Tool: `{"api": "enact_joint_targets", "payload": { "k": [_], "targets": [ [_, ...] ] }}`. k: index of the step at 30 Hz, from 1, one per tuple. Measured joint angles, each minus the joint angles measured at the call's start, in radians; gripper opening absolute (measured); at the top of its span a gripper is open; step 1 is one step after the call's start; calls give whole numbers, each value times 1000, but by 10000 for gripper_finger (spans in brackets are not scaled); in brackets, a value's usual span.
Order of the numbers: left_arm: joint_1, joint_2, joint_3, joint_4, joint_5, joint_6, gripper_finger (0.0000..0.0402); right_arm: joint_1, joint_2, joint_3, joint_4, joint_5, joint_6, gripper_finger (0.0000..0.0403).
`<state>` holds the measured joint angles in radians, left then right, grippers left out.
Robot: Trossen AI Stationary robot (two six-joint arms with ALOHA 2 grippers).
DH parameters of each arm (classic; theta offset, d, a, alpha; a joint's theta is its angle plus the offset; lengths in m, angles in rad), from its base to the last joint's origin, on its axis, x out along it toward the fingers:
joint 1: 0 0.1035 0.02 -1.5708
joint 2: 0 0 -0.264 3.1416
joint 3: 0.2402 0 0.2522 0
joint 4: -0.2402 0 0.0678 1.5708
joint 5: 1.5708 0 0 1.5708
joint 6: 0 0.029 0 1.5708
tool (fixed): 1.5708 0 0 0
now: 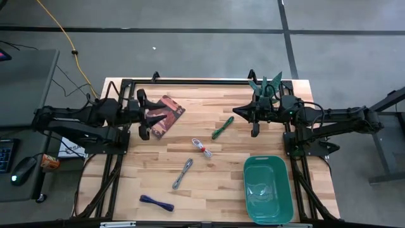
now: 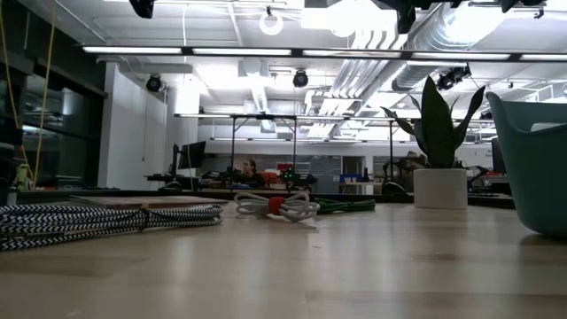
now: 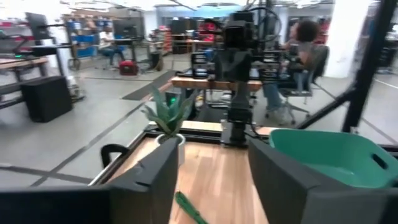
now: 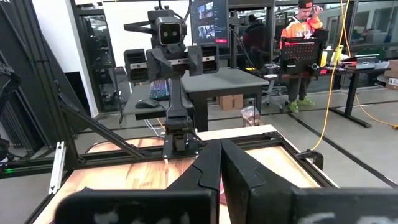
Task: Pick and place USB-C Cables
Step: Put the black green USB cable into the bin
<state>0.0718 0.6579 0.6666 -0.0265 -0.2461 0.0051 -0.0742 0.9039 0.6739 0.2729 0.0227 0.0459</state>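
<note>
Four cable bundles lie flat on the wooden table. In the high view they are the green one [image 1: 222, 127], the white-and-red one [image 1: 202, 148], the silver-grey one [image 1: 182, 173] and the dark blue one [image 1: 156, 202]. The low view shows the silver-grey [image 2: 106, 221], white-and-red [image 2: 275, 206] and green [image 2: 341, 206] bundles. My left gripper [image 1: 143, 114] [image 3: 211, 180] hovers open over the left part of the table, above a brown-red booklet [image 1: 166, 114]. My right gripper [image 1: 243, 115] [image 4: 221, 165] is shut, raised just right of the green cable [image 3: 189, 211]. Neither touches a cable.
A green bin [image 1: 268, 189] [image 2: 532, 159] [image 3: 329, 152] stands at the table's near right. A small potted plant [image 1: 266, 85] [image 2: 440, 133] [image 3: 166, 115] sits at the far edge behind my right arm. People are in the room beyond the table.
</note>
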Motion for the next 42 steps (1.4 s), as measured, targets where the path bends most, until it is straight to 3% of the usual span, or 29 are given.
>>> {"api": "enact_joint_targets", "payload": {
  "k": [4,12,17,21,28,31,34,42],
  "targets": [
    [0,-12,-8,7,-1,-1,208,0,0,0,-1,0,0,0],
    [1,-110,-224,259,-1,-2,211,0,0,0,-2,0,-1,0],
    [1,-134,-231,206,-1,-55,211,0,0,0,-7,3,-1,8],
    [-2,-131,-232,139,-1,-95,211,0,-1,0,-78,26,4,57],
    [-2,-129,-232,152,-1,-99,211,0,0,0,-127,83,31,207],
    [-1,-129,-232,152,-9,-83,211,0,0,0,-127,83,33,253],
    [-1,-129,-232,145,-9,-73,211,0,0,0,-128,81,33,274],
    [-1,-129,-232,109,-11,-73,211,0,45,0,-175,83,62,277]
  ]
}}
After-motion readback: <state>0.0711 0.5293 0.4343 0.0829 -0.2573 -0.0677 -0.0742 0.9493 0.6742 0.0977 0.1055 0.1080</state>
